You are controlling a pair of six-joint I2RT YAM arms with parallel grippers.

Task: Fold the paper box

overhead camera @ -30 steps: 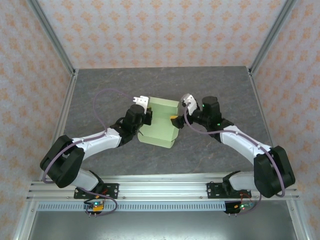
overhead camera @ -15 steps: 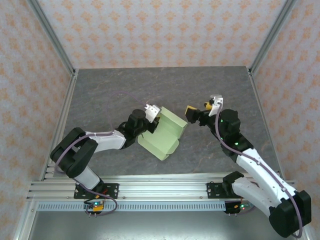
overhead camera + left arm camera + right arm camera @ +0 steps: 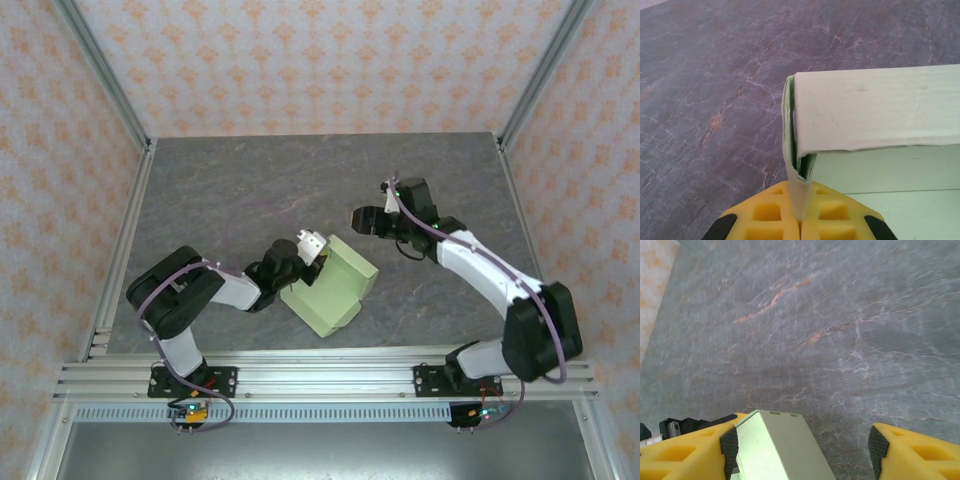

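The paper box (image 3: 330,288) is pale green card, partly folded into a flat rectangular shape, and lies tilted on the dark table near the front middle. My left gripper (image 3: 312,248) is at its far left corner, shut on a thin card flap. In the left wrist view that flap runs down between the yellow fingers (image 3: 765,217) of the left gripper (image 3: 801,220), with the box's side wall (image 3: 875,115) ahead. My right gripper (image 3: 368,220) hovers just beyond the box's far corner, open. In the right wrist view the box (image 3: 775,450) shows close by the left finger of the right gripper (image 3: 804,445), ungripped.
The grey marbled table (image 3: 240,190) is fenced by aluminium posts (image 3: 105,75) and patterned walls. A metal rail (image 3: 330,375) with both arm bases runs along the near edge. Bare tabletop lies behind and to either side of the box.
The left gripper has drawn the box nearer to the front and turned it, still gripping the flap. The right gripper left the box's right edge, swung out, and came back above the far corner.
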